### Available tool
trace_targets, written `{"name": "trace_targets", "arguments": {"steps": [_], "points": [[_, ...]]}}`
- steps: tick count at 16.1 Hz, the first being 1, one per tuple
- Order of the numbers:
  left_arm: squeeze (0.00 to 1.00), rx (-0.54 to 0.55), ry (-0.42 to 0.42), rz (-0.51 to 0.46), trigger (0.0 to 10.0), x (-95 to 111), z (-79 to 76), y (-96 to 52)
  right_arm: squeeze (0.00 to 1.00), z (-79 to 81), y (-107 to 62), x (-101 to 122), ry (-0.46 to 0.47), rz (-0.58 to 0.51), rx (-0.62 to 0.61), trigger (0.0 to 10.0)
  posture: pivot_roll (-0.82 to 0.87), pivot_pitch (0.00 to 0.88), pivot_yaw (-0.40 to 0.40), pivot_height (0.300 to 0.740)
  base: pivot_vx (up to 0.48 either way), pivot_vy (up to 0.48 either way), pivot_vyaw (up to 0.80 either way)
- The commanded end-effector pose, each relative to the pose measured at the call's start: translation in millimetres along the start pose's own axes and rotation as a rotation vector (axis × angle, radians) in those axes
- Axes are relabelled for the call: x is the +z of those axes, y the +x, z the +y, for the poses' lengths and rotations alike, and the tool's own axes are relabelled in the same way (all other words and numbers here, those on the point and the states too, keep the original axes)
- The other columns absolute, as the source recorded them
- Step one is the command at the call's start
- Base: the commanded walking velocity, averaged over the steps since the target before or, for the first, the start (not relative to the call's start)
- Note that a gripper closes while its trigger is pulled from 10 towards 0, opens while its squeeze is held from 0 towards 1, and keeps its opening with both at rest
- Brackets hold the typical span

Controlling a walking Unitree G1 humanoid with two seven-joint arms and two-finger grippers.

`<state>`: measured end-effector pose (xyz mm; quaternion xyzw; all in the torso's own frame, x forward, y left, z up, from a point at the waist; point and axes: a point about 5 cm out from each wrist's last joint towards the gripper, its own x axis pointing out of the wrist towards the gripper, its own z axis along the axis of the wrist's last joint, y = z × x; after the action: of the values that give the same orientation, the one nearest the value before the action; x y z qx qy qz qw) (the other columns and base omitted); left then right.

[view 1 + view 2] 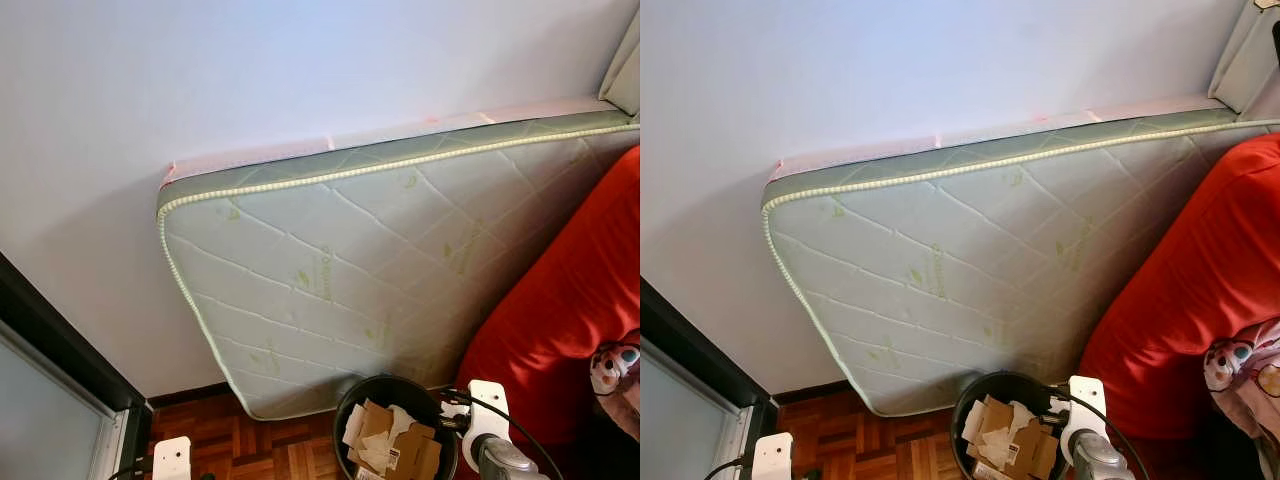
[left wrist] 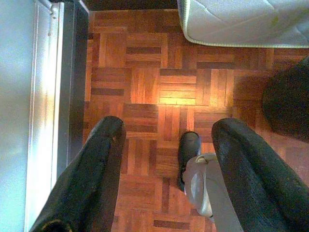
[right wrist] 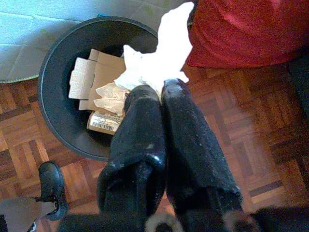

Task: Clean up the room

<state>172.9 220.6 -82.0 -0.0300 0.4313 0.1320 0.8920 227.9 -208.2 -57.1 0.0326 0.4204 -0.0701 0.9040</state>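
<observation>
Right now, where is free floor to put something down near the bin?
Bare parquet floor lies between the glass door frame and the mattress. Around the black bin it is crowded: mattress, red cushion, and the right tool holding white paper.

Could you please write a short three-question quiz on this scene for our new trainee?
1. True or false: the right gripper has its fingers closed on a white tissue.
2. What lies in the black bin? A) cardboard pieces B) glass bottles C) shoes
3. Fill in: the mattress leans against the ____.

Key:
1. True; the tissue is pinched at the fingertips, above the bin's rim.
2. A; cardboard pieces lie inside.
3. Wall. The left gripper is open over bare parquet floor.
</observation>
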Motion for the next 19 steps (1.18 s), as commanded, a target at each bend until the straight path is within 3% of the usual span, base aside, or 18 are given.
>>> {"name": "trace_targets", "arguments": {"steps": [1,19], "points": [[0.00,-0.091,-0.041,-0.006,10.0,16.5,-24.3,4.1,0.00,11.5,-6.3,-37.9,0.016,0.050,0.048,10.0,0.03,0.000,0.016,0.740,0.000,0.000,0.00],[0.00,-0.086,-0.025,-0.006,10.0,17.5,-22.5,4.4,0.00,13.8,-6.0,-36.9,-0.005,0.048,0.067,10.0,0.04,0.000,0.036,0.740,0.000,0.000,0.00]]}}
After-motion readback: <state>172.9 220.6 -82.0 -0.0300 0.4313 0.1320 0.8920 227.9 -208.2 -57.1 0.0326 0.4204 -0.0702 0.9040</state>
